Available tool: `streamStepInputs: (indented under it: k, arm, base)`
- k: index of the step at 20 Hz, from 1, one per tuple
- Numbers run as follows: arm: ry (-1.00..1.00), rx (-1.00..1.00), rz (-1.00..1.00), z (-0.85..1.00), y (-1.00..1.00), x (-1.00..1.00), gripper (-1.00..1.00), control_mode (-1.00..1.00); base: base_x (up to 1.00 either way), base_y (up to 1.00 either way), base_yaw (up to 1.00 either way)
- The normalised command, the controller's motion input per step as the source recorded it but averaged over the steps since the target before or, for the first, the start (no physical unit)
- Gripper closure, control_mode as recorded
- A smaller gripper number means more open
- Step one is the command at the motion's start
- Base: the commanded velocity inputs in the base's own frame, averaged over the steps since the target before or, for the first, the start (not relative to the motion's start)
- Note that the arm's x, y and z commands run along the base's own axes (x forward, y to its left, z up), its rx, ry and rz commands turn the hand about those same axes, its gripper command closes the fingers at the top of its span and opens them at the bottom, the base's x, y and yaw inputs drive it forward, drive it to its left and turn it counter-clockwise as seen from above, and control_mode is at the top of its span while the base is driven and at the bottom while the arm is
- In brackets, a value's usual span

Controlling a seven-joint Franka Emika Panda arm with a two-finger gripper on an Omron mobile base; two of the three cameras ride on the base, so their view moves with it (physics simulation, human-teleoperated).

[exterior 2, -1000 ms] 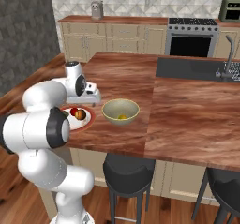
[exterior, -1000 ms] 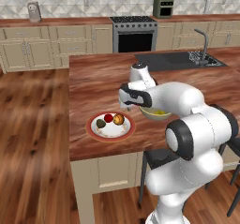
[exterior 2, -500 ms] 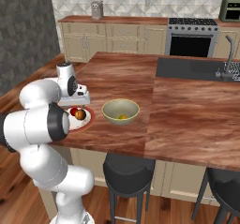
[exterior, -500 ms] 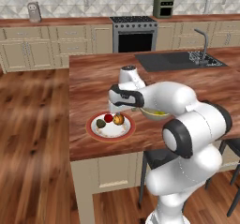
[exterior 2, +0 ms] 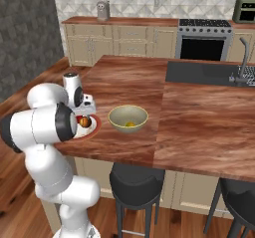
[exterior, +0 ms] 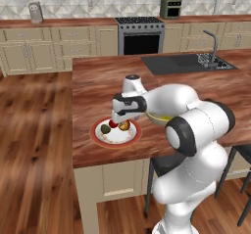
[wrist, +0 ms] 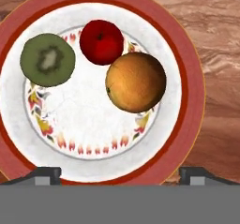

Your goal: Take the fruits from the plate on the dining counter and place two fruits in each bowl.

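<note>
1. Pincer (wrist: pixel 120 174) hangs directly above the plate (wrist: pixel 190 73), jaws spread wide with nothing between them; the two dark fingertips (wrist: pixel 44 174) stand at either side of the plate's near rim in the hand view.
2. Plate sits on the worktop (exterior: pixel 98 81) near its front left corner, as the left base view shows.
3. Three fruits lie on the plate: a green-brown kiwi (wrist: pixel 47 60), a red round fruit (wrist: pixel 101 41) and an orange round fruit (wrist: pixel 136 82).
4. The red fruit and the orange fruit touch each other; the kiwi lies just beside the red fruit, apart from the orange one.
5. An olive yellow-green bowl (exterior 2: pixel 128 119) stands on the worktop just beside the plate, towards the sink (exterior 2: pixel 204 72).
6. One yellow fruit (exterior 2: pixel 130 124) rests on the bottom of that bowl.
7. In the left base view the arm reaches across the bowl, and the hand (exterior: pixel 128 108) points down over the plate.
</note>
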Motion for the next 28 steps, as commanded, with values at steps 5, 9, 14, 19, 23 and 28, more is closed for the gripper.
streamStepInputs:
  k: [5, 9, 14, 19, 23, 28]
  arm:
    - [0.00, 0.00, 0.02, -0.28, 0.13, 0.36, -1.00, -1.00]
    - [0.00, 0.00, 0.00, -0.34, 0.00, 0.39, -1.00, -1.00]
    - [0.00, 0.00, 0.00, -0.22, 0.01, 0.38, -1.00, -1.00]
    - [0.00, 0.00, 0.00, -0.23, 0.00, 0.26, -1.00, -1.00]
    - [0.00, 0.00, 0.00, -0.42, 0.09, 0.00, -1.00, -1.00]
    - [0.00, 0.00, 0.00, -0.17, 0.02, -0.01, 1.00, -1.00]
  base:
    - [0.00, 0.00, 0.00]
    - [0.00, 0.00, 0.00]
    - [0.00, 0.00, 0.00]
    - [0.00, 0.00, 0.00]
    - [0.00, 0.00, 0.00]
    - [0.00, 0.00, 0.00]
